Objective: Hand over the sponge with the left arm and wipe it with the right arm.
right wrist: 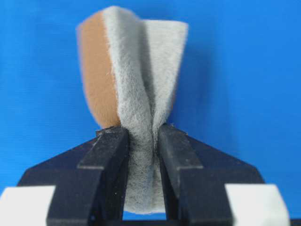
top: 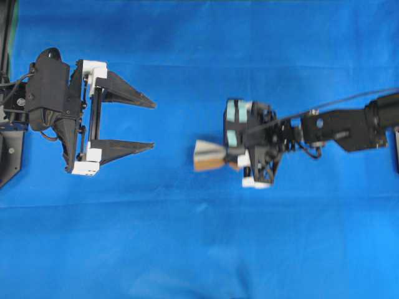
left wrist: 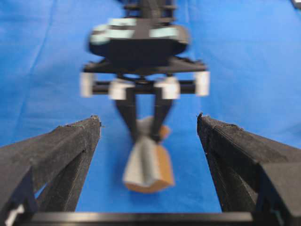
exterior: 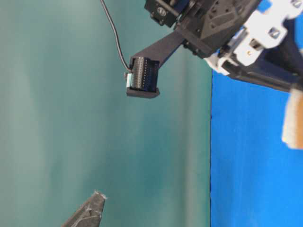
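Sponge (right wrist: 136, 89) pinched and folded in right tool (right wrist: 141, 141), left tool (top: 149, 123) spread, apart

Sponge (right wrist: 136, 84) — grey felt over orange-brown — against a plain blue cloth (top: 199, 249).

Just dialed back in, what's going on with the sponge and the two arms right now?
The right gripper is pinching the sponge between its fingers, squeezing it so it folds, and holds it out over the blue cloth toward the other arm. The left gripper sits opposite with its jaws wide open and nothing in them, clear of the sponge. So the sponge is with the right arm; whether it touches the cloth isn't clear.
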Robot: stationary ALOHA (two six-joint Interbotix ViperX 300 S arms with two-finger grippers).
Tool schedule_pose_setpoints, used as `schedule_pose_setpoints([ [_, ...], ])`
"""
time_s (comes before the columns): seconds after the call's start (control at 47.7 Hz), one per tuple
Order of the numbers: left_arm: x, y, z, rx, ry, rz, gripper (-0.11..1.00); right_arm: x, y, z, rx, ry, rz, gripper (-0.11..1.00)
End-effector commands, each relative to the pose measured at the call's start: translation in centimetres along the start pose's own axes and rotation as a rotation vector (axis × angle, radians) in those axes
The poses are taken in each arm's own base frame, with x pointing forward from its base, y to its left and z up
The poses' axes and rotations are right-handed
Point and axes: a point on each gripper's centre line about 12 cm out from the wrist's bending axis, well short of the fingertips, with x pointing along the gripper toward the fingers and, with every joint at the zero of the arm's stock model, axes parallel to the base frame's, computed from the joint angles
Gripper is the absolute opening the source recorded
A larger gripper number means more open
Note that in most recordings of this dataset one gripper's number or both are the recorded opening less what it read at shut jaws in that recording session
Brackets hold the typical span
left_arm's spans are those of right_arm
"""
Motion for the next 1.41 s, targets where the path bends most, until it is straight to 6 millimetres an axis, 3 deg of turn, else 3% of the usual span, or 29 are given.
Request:
schedule_pose_setpoints([
  [0.0,0.0,-0.1,0.3,0.005,-0.014,-0.003,0.81,-0.8,-4.1,0.5,0.037,-0.024,-0.07,0.27],
  [0.168,0.0,-0.1,0.3,0.005,-0.014,-0.003,0.81,-1.2,-8.0,0.5,0.061,-0.046,-0.133,0.27],
  [0.378,0.0,-0.1,0.3,0.007,-0.012,-0.003,0.81,-1.2,-7.9,0.5,0.067,-0.052,-0.131,0.27],
  [0.546,0.0,-0.1,0.3,0.01,-0.014,-0.003,0.81,-0.8,-4.2,0.8,0.024,-0.051,-0.067,0.27],
  [0.818,0.0,-0.1,0.3,0.01,-0.014,-0.003,0.81,-1.0,4.9,1.1,-0.019,-0.051,0.09,0.27],
  [1.007,0.0,-0.1,0.3,0.011,-0.015,-0.003,0.81,-1.4,8.2,1.0,-0.04,-0.027,0.14,0.27],
  [1.217,0.0,-0.1,0.3,0.005,-0.015,-0.003,0.81,-1.3,7.1,1.2,-0.028,-0.023,0.119,0.27],
  [1.385,0.0,-0.2,0.3,0.007,-0.015,-0.006,0.81,-0.9,3.8,1.4,-0.012,-0.023,0.062,0.27],
])
